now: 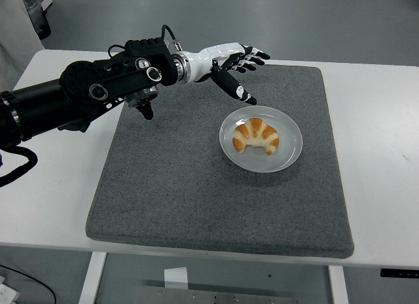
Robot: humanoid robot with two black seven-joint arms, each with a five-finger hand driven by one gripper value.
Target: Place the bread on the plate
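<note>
A golden croissant (256,135) lies on a white round plate (288,153) on the right half of a grey mat. My left hand (239,68) is white and black, with fingers spread and holding nothing. It hovers above the mat just behind and left of the plate, its thumb pointing down toward the plate's rim. The black left arm (85,91) reaches in from the left edge. The right arm is out of view.
The grey mat (163,186) covers most of the white table (380,120). A piece of white cloth shows at the top left corner (16,29). The grey floor lies beyond the table's far edge.
</note>
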